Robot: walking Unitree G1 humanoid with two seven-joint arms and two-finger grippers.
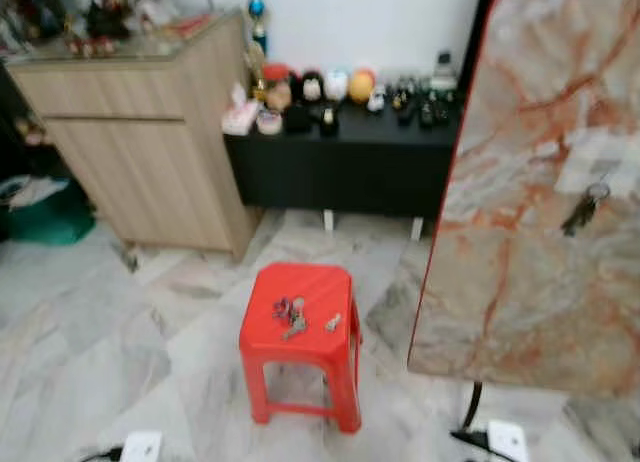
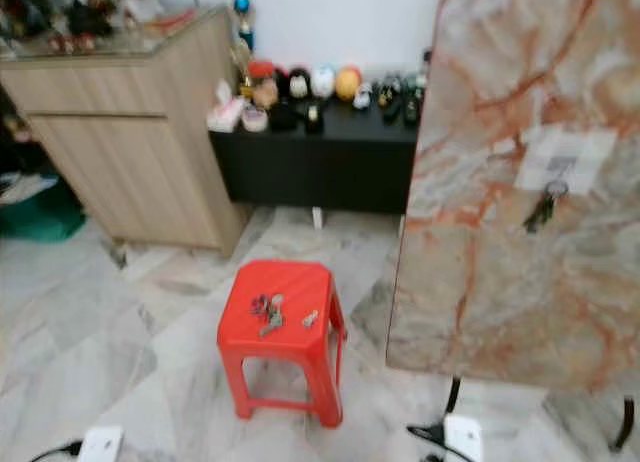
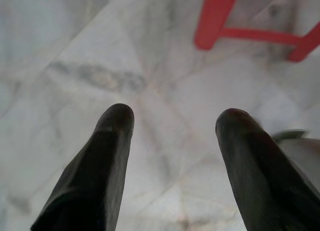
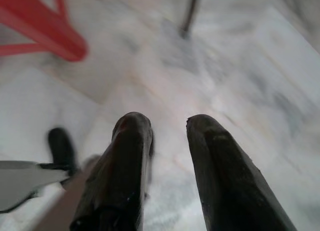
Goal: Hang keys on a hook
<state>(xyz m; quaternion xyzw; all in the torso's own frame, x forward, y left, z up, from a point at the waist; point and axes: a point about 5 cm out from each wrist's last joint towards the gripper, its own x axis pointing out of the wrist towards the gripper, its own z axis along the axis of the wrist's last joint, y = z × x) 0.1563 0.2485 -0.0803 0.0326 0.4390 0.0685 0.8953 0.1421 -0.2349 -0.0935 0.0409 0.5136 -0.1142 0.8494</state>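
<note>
A bunch of keys lies on the seat of a red plastic stool standing on the marble floor, with a smaller loose key just beside it on the same seat. To the right leans a tall marbled panel; on its face, beside a white label, another set of keys already hangs from what seems to be a hook, too blurred to make out clearly. Behind the stool are a wooden cabinet and a low black bench crowded with small ornaments. Both arms hang low over the floor, carrying nothing: the left gripper has its fingers spread wide, and the right gripper has its fingers parted by a narrower gap. The task looks barely begun, with the keys not yet picked up. The risks I judge from here: the keys lie flat on a slick seat, so a pinch may skid them off the edge or catch only one key; the light stool could be nudged on approach; and the hook is a small target that is already occupied.
</note>
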